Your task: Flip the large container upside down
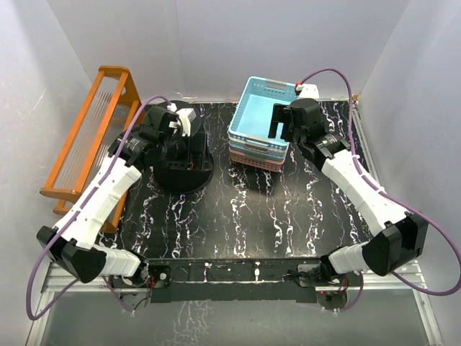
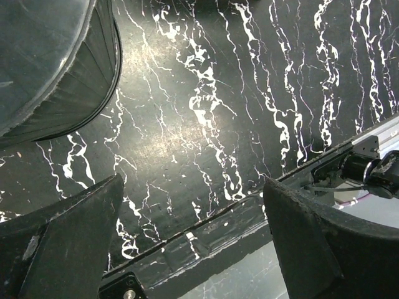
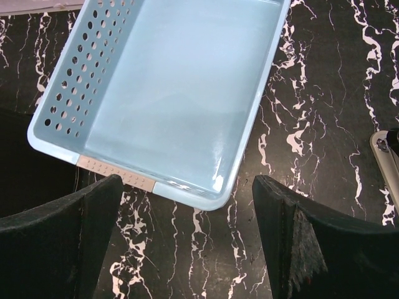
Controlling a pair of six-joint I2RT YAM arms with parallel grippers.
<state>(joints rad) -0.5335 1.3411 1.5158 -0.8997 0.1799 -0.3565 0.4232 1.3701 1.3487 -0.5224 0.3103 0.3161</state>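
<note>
the black bin (image 1: pixel 186 164), round, tapered and finely ribbed, stands left of centre on the white-veined black table (image 1: pixel 274 223). left gripper (image 2: pixel 193 187) jaws are spread and empty, near its rim. right gripper (image 3: pixel 187 182) jaws are spread above a glossy, perforated blue basket (image 3: pixel 174 93).

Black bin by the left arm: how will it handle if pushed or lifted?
The black bin looks like thin plastic, so it is probably light for its size. Its ribbed, tapered side may slip out of a squeeze. It seems to stand on its wider end, so a push would likely slide it, not tip it.
</note>
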